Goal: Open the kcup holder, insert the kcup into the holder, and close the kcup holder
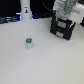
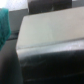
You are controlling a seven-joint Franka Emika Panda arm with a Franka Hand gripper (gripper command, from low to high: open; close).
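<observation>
The kcup holder [image 1: 62, 27] is a black, boxy unit with hard square edges, standing on the white table [image 1: 45, 62] toward the exterior view's right, near the back. Its front carries pale rectangular marks, blurred here. In the wrist view the holder [image 2: 50, 35] fills most of the picture: a flat, matte top panel of grey-looking plastic, with a soft sheen along the rounded front edge and a darker, glossier face dropping below it. Whether the drawer is pushed in cannot be told from either view.

The kcup [image 1: 29, 42] stands upright on the table well apart from the holder, toward the exterior view's left and nearer the camera. It is a small white cylinder with a round green top.

The gripper [image 1: 65, 16] hangs right above the holder, its white, blocky body close over the box's top; the fingers are lost against the black box, so I cannot tell how wide the claw stands.

At the back, a tall white column stands against a dark background.
</observation>
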